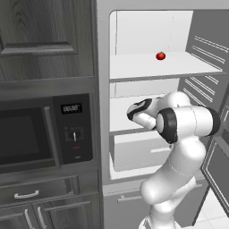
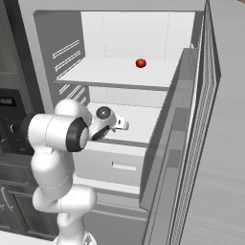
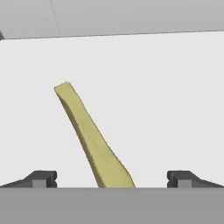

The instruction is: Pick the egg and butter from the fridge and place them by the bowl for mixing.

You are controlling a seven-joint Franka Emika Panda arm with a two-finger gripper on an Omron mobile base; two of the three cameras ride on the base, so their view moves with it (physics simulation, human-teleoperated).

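The fridge (image 1: 147, 67) stands open, and my arm reaches in over its middle shelf (image 2: 143, 122). On that white shelf lies the butter (image 3: 89, 135), a thin olive-yellow stick. It runs from the upper left down to between my fingertips (image 3: 41, 178). My gripper (image 3: 111, 178) is open, its jaws wide on either side of the stick's near end, not touching it. From the right base view the gripper (image 2: 124, 125) hangs just above the shelf. The egg and the bowl are out of view.
A red tomato-like ball (image 1: 160, 56) rests on the upper shelf. A white drawer (image 2: 119, 165) sits below the middle shelf. The ribbed fridge door (image 2: 201, 143) stands open on the right. A black microwave (image 1: 27, 138) is built in to the left.
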